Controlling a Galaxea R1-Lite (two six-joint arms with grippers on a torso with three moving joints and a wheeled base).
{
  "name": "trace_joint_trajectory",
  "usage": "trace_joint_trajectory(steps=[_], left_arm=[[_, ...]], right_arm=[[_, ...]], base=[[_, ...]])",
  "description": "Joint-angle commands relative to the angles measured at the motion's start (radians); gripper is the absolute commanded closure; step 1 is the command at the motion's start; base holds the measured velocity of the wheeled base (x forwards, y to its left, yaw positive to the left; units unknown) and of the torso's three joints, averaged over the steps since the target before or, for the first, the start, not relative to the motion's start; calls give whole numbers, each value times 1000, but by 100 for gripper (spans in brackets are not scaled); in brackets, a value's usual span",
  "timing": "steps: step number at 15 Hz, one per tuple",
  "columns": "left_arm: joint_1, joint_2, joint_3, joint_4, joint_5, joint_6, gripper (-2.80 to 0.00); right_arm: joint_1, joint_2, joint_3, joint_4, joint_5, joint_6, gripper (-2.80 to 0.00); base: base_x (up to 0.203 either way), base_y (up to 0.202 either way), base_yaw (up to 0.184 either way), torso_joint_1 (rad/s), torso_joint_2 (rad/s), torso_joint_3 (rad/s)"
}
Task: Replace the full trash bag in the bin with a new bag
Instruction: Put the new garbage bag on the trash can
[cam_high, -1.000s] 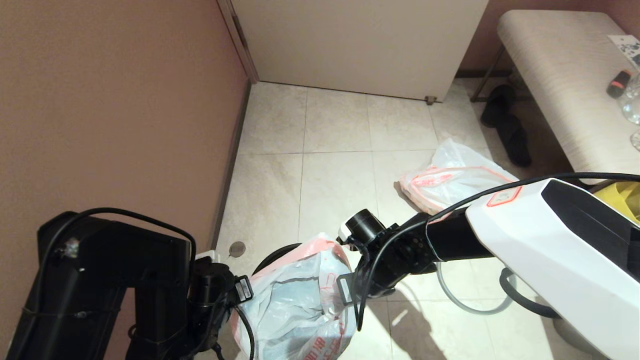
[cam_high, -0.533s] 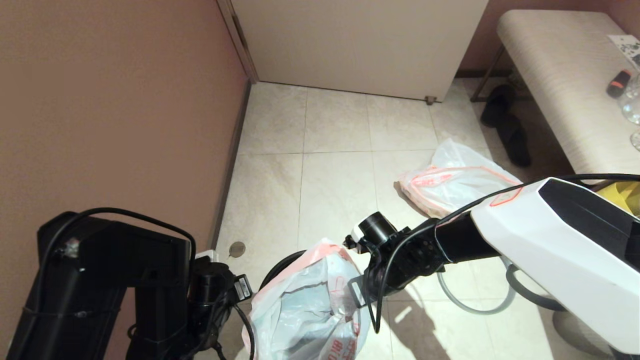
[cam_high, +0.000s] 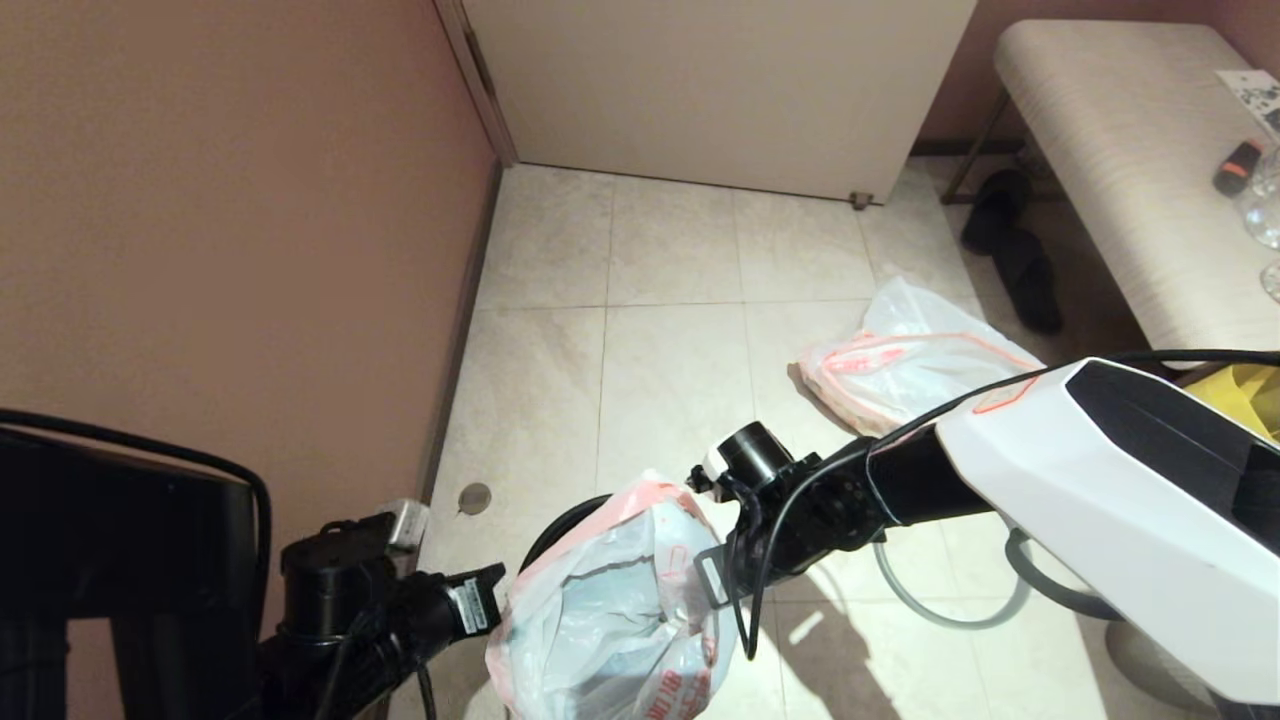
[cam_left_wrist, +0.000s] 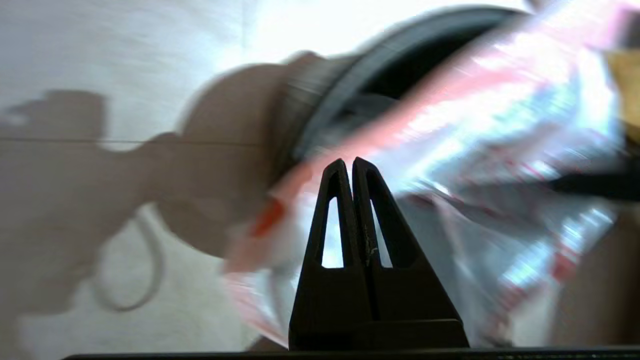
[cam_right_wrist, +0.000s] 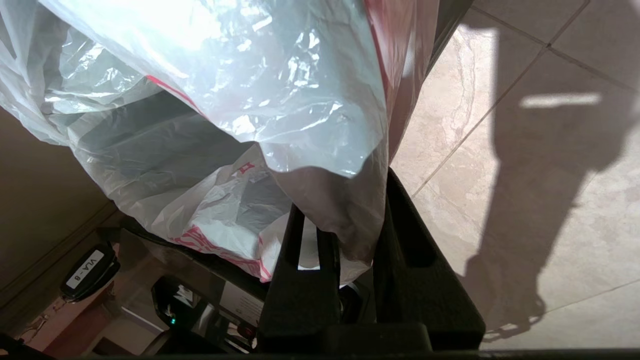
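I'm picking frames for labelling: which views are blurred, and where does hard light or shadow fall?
Left wrist view: motion-smeared new trash bag and bin, only the shut left gripper crisp. Right wrist view: sharp, hard arm shadow across tiles. Head view: sharp, sunlit patch beside the right gripper.

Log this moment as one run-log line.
right gripper: jaws pinching new trash bag | left gripper: shut beside bag | full bag: on floor

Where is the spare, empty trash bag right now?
In the head view the new bag is held open over the bin by the right gripper; the full one lies on the floor tiles right of centre, just beyond the right arm, near the black slippers under the bench.
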Motion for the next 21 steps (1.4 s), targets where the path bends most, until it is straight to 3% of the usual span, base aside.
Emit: trace_joint_trajectory(steps=[1,4,7,13,16,21], left_arm=[[-3,-58,29,-48,-81,-1,0],[-2,-87,79,-48,-193,2,0],[6,25,61,-48,-221,27,0],[58,81,6,-48,-171,48,0],[81,49,-28,-48,-117,23,0],[89,4,-33,-48,-104,-10,0]], right_arm=[[0,7,-3,1,1,2,0],[-1,25,-4,-5,2,2,0],[17,0,-2,-5,9,5,0],[71,-60,8,24,32,5,0],[83,-59,9,51,33,5,0],[101,-39,14,96,36,-1,0]], base=[[0,0,0,0,0,0],[0,0,0,0,0,0],[0,0,0,0,0,0],[0,0,0,0,0,0],[0,0,0,0,0,0],[0,0,0,0,0,0]])
